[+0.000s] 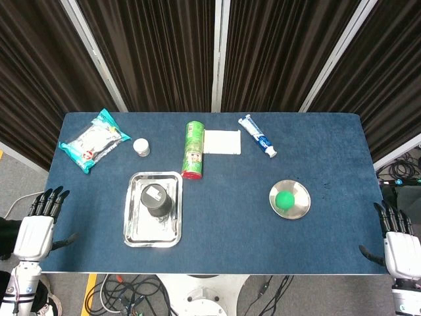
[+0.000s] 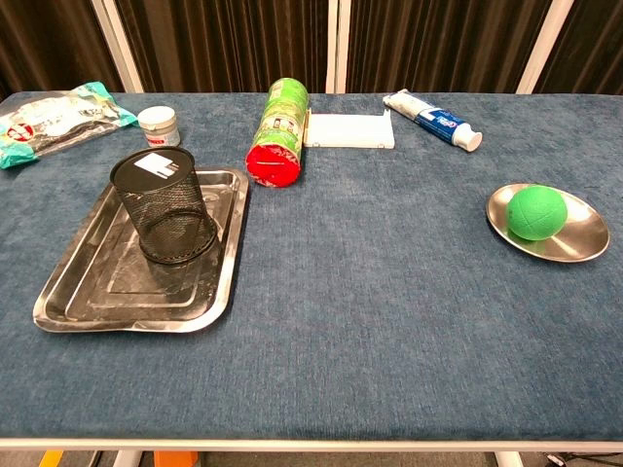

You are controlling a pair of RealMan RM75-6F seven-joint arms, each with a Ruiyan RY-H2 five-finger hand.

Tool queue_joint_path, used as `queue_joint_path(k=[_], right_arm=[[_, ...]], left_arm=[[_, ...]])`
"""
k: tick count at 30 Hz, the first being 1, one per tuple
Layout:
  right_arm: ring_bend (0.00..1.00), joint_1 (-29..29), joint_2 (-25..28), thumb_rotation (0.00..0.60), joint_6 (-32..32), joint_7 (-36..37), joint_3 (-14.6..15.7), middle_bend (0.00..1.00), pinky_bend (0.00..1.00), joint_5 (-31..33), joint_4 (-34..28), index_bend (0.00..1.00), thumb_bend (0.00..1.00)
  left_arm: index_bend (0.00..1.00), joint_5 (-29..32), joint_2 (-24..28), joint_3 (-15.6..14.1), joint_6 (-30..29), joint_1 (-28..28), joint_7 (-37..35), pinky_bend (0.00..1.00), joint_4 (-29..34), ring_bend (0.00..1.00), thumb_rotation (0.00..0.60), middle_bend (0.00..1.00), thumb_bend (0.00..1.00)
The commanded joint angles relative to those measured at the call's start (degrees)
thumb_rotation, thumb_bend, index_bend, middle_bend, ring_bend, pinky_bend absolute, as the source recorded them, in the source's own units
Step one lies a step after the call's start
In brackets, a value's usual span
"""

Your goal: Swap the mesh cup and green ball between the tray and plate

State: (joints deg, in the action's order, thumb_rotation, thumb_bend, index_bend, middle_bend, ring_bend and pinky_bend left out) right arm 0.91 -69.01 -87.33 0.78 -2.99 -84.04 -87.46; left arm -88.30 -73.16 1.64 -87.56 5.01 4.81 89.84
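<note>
A black mesh cup (image 1: pixel 157 199) (image 2: pixel 166 206) stands upside down in the steel tray (image 1: pixel 135 227) (image 2: pixel 97 282) on the left half of the table. A green ball (image 1: pixel 285 201) (image 2: pixel 536 212) rests on the round steel plate (image 1: pixel 301 192) (image 2: pixel 574 238) on the right. My left hand (image 1: pixel 41 222) hangs off the table's left front corner, fingers spread, holding nothing. My right hand (image 1: pixel 397 240) hangs past the right front corner, fingers apart and empty. Neither hand shows in the chest view.
A green chip can (image 1: pixel 194 150) (image 2: pixel 280 131) lies behind the tray. A white box (image 1: pixel 222 142) (image 2: pixel 348 129), a toothpaste tube (image 1: pixel 258 135) (image 2: pixel 432 120), a small white jar (image 1: pixel 141 147) (image 2: pixel 159 125) and a snack bag (image 1: pixel 93 140) (image 2: pixel 54 117) line the back.
</note>
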Motion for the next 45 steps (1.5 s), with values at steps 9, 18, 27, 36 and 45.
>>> queue_joint_path(k=[9, 18, 27, 36, 45], right_arm=[[0.00, -0.08, 0.38, 0.600, -0.02, 0.10, -0.26, 0.00, 0.00, -0.05, -0.35, 0.00, 0.06], [0.00, -0.41, 1.71, 0.600, -0.23, 0.23, -0.79, 0.00, 0.00, -0.40, -2.20, 0.00, 0.06], [0.00, -0.86, 3.28, 0.600, -0.36, -0.53, -1.41, 0.00, 0.00, -0.49, -3.60, 0.00, 0.06], [0.00, -1.29, 3.03, 0.600, 0.61, -0.90, -1.34, 0.00, 0.00, -0.02, -3.57, 0.00, 0.06], [0.00, -1.50, 3.33, 0.600, 1.03, -0.51, -1.58, 0.00, 0.00, 0.57, -3.27, 0.00, 0.06]], left_arm=[[0.09, -0.27, 0.09, 0.00, 0.24, 0.20, -0.30, 0.09, 0.29, 0.00, 0.600, 0.04, 0.07], [0.09, -0.76, 1.43, 1.01, 5.13, 3.99, -1.41, 0.09, 3.18, 0.00, 0.600, 0.04, 0.07], [0.09, -1.68, 1.01, 3.48, 16.57, 13.54, -0.34, 0.09, 5.91, 0.00, 0.600, 0.04, 0.07], [0.09, 2.81, -1.01, 6.40, 29.63, 23.33, -1.34, 0.09, 4.34, 0.00, 0.600, 0.03, 0.07], [0.09, 6.07, -3.46, 7.92, 36.08, 29.46, -3.57, 0.09, 1.35, 0.00, 0.600, 0.03, 0.07]])
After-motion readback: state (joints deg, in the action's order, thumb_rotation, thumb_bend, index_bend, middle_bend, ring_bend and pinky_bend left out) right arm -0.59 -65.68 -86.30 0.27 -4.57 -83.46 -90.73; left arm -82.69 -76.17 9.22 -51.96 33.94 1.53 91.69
